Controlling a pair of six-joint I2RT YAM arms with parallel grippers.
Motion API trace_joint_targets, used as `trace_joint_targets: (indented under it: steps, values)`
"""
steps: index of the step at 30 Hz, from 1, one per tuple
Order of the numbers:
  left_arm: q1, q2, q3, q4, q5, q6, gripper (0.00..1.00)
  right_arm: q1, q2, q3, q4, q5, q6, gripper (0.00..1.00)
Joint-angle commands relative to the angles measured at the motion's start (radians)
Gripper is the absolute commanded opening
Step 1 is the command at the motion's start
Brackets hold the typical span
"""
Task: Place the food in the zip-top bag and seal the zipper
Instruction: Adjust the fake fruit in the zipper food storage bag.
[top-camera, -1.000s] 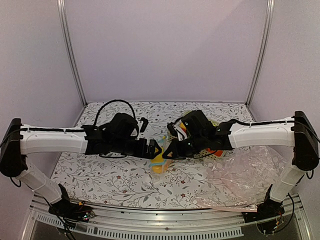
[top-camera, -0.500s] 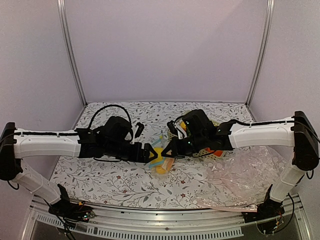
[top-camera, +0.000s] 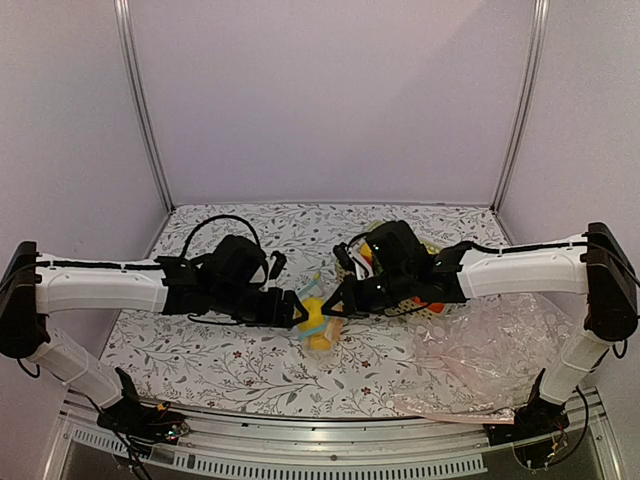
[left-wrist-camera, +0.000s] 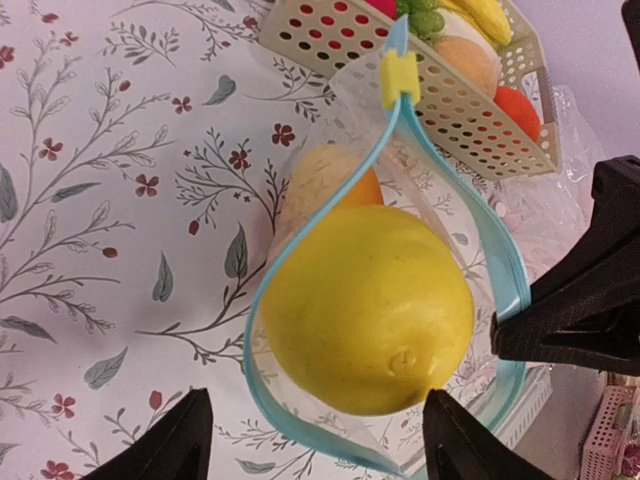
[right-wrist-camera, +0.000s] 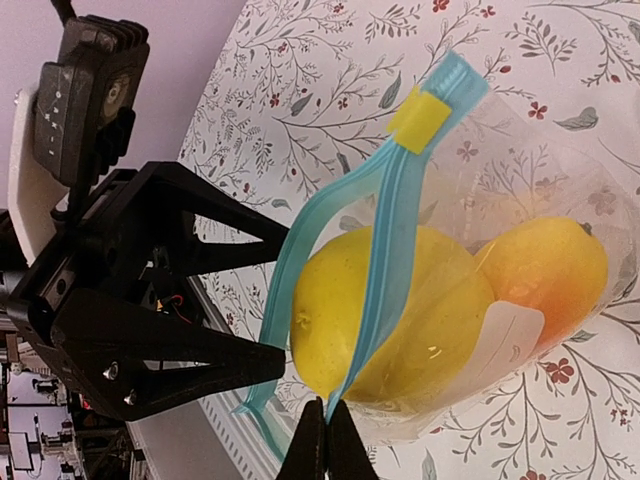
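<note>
Narrowed since a second ago, yet still apart astride the zip-top bag (right-wrist-camera: 520, 170) with left fingers (left-wrist-camera: 175, 450); pinched shut on the zipper (right-wrist-camera: 385, 240) with right fingers (right-wrist-camera: 325, 445); hemmed just behind by a fruit basket (left-wrist-camera: 450, 100).

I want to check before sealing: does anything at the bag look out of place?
Yes. The yellow fruit sits in the mouth of the bag, between the two sides of the zipper, which bow wide around it. The orange fruit lies deeper. The zipper probably cannot close until the yellow fruit goes further in.
</note>
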Motion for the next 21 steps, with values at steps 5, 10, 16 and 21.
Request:
trace_joint_targets:
  steps: [5,10,16,21]
  values:
    - [0.016,0.047,-0.016,0.056,0.093,-0.015,0.65,-0.005,-0.007,-0.026,0.046,0.002,-0.003,0.00]
    - [0.018,0.060,-0.030,0.056,0.098,-0.028,0.63,-0.008,-0.017,-0.042,0.066,0.012,0.011,0.00]
    - [0.019,0.065,-0.037,0.089,0.117,-0.040,0.61,-0.019,-0.015,-0.070,0.099,0.023,0.034,0.00]
    - [0.019,0.067,-0.039,0.103,0.132,-0.038,0.63,-0.040,-0.015,-0.113,0.157,0.028,0.070,0.00]
